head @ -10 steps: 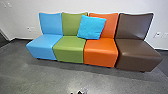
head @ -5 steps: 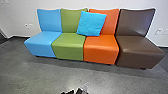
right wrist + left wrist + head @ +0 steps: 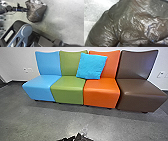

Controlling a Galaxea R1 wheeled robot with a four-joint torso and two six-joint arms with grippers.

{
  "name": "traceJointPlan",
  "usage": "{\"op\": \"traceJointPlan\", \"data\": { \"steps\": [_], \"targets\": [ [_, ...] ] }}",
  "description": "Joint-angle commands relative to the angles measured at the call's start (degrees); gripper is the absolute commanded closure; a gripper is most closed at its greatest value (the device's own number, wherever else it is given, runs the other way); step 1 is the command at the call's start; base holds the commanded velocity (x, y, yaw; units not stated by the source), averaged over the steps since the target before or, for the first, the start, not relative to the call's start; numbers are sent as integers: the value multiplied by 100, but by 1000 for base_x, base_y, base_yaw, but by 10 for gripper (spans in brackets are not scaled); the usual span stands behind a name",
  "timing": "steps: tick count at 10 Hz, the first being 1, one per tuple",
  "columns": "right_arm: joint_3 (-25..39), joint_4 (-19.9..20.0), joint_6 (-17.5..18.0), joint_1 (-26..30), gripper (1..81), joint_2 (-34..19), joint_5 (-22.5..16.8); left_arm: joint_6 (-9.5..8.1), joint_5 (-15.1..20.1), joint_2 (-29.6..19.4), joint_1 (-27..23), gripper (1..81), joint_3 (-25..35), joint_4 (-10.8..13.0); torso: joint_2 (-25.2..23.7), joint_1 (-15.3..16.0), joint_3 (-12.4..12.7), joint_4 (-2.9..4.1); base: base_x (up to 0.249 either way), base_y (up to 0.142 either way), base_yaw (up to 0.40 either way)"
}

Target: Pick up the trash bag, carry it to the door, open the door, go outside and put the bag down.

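Grey-brown glossy plastic trash bag [image 3: 36, 13]: at the tip of the L gripper [image 3: 26, 10], touching; pinched or not, can't tell; R gripper's state ditto. Beyond, on the grey concrete floor [image 3: 107, 124]: four armless padded chairs, L to R blue [image 3: 38, 88], green [image 3: 67, 89], orange [image 3: 101, 94], brown [image 3: 140, 93]. Square turquoise fabric cushion [image 3: 91, 66]: tilted vs. green/orange backrests, lower edge nr. seats' rear edges. Behind: white wall [image 3: 18, 62].
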Motion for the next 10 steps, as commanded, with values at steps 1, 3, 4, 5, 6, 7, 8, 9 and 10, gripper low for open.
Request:
{"op": "traceJointPlan", "data": {
  "steps": [1,3,4,5,6,7,8,9,10],
  "targets": [
    [80,191,-6,383,10,-249,-392,76,226,260,-440,10,26,26,-545,351,0,0,0,0,0],
    [80,217,-6,409,10,-231,-392,84,-250,295,-132,10,26,97,-960,607,-2,0,0,0,0],
    [80,226,3,427,10,-222,-392,76,-285,278,-44,10,26,88,-1037,738,-2,0,0,0,0],
    [46,234,12,427,10,-196,-392,67,-242,226,0,10,34,27,-789,500,-2,0,0,0,0],
    [28,234,12,427,10,-196,-392,32,-215,190,78,10,52,27,-861,627,-422,0,0,0,0],
    [19,234,12,427,10,-195,-392,40,-215,164,210,10,52,35,-885,695,-552,0,0,0,0],
    [10,234,12,427,10,-178,-401,40,-215,155,273,10,52,27,-909,719,-615,0,0,0,0],
    [10,234,12,418,10,-161,-392,32,-215,155,316,10,43,18,-931,739,-759,0,0,0,0],
    [1,234,12,427,10,-152,-401,23,-215,146,334,10,52,0,-936,749,-940,0,0,0,0]
  ]
}}
